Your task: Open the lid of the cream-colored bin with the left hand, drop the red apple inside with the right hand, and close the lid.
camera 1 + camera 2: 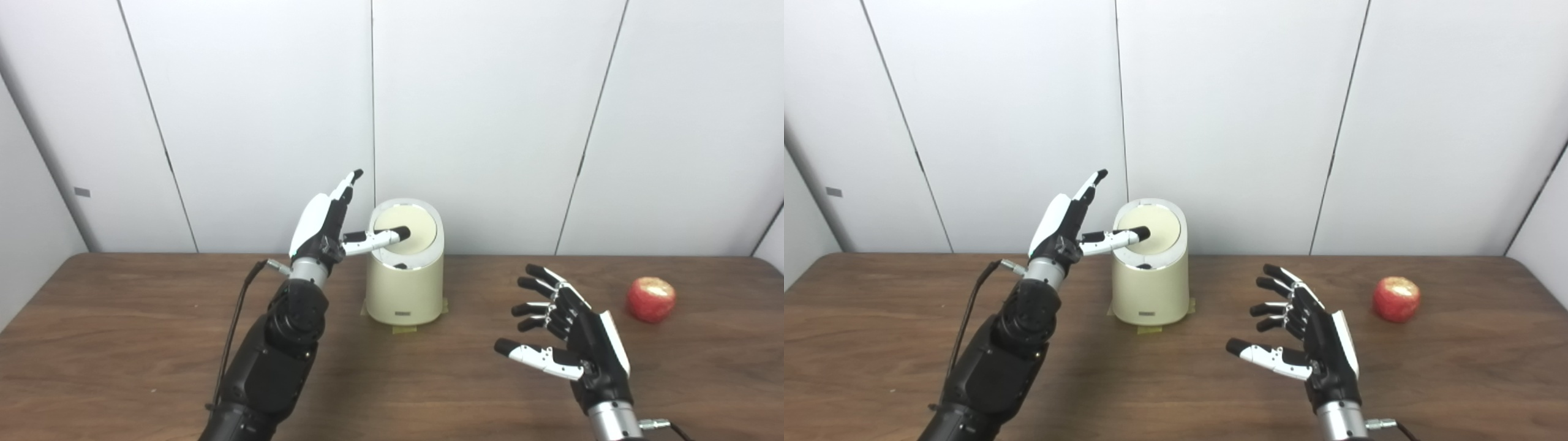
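Note:
The cream-colored bin (405,288) stands at the back middle of the brown table, its round lid (407,229) down and tilted toward me. My left hand (324,223) is raised just left of the bin, open, fingers pointing up and the thumb stretched over the lid's left edge. The red apple (650,299) lies on the table at the right. My right hand (566,331) hovers open above the table between bin and apple, fingers spread, holding nothing.
Strips of tape (404,329) stick out under the bin's base. White wall panels (490,122) rise right behind the table's far edge. A black cable (236,324) hangs beside my left forearm.

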`<state>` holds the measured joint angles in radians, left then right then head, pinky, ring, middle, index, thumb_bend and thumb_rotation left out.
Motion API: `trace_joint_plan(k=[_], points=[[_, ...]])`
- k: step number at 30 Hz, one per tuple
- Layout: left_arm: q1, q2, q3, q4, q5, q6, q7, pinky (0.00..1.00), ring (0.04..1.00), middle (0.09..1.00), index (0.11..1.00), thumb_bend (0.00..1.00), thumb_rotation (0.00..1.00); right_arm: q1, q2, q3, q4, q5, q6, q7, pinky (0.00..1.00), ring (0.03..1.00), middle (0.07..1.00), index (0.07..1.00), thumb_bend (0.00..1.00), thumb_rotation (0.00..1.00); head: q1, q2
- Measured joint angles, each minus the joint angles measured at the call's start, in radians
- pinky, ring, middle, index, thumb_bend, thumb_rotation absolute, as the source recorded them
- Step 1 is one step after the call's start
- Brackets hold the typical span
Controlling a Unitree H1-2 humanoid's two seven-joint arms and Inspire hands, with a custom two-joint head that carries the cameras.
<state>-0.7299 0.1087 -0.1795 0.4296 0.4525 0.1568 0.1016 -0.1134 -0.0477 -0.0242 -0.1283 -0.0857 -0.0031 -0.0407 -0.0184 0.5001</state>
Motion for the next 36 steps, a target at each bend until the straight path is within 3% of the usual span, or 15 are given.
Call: trace_joint_plan(k=[8, 16, 22, 26, 31, 36], points=[[-0.035, 0.006, -0.049, 0.059, 0.068, 0.008, 0.008, 0.98, 1.0, 1.0, 1.0, 0.98, 0.29, 0.0, 0.005, 0.003, -0.009, -0.007, 0.001, -0.005, 0.5, 0.598, 0.777, 0.801, 0.71, 0.14, -0.014, -0.003], [-0.059, 0.006, -0.084, 0.142, 0.123, 0.027, 0.065, 1.0, 1.0, 1.0, 1.0, 0.91, 0.29, 0.0, 0.007, 0.003, -0.02, -0.004, 0.001, -0.005, 0.48, 0.589, 0.774, 0.794, 0.72, 0.13, -0.02, 0.006], [-0.09, 0.051, -0.217, 0.155, 0.285, 0.077, 0.099, 1.0, 1.0, 1.0, 1.0, 0.95, 0.19, 0.001, 0.011, 0.005, -0.04, -0.018, 0.008, -0.008, 0.48, 0.584, 0.773, 0.797, 0.71, 0.15, -0.023, 0.011], [-0.118, 0.076, -0.285, 0.125, 0.38, 0.141, 0.08, 1.0, 1.0, 1.0, 1.0, 0.92, 0.13, 0.001, 0.012, 0.006, -0.042, -0.019, 0.015, -0.007, 0.48, 0.583, 0.776, 0.795, 0.71, 0.15, -0.018, 0.012], [-0.125, 0.088, -0.33, 0.08, 0.451, 0.194, 0.03, 1.0, 1.0, 1.0, 1.0, 0.92, 0.07, 0.001, 0.012, 0.006, -0.043, -0.012, 0.015, -0.006, 0.47, 0.581, 0.774, 0.795, 0.71, 0.15, -0.018, 0.012], [-0.126, 0.1, -0.344, 0.035, 0.469, 0.228, -0.039, 1.0, 1.0, 1.0, 1.0, 0.92, 0.09, 0.001, 0.011, 0.006, -0.043, -0.014, 0.015, -0.006, 0.47, 0.581, 0.776, 0.799, 0.71, 0.16, -0.015, 0.015]])
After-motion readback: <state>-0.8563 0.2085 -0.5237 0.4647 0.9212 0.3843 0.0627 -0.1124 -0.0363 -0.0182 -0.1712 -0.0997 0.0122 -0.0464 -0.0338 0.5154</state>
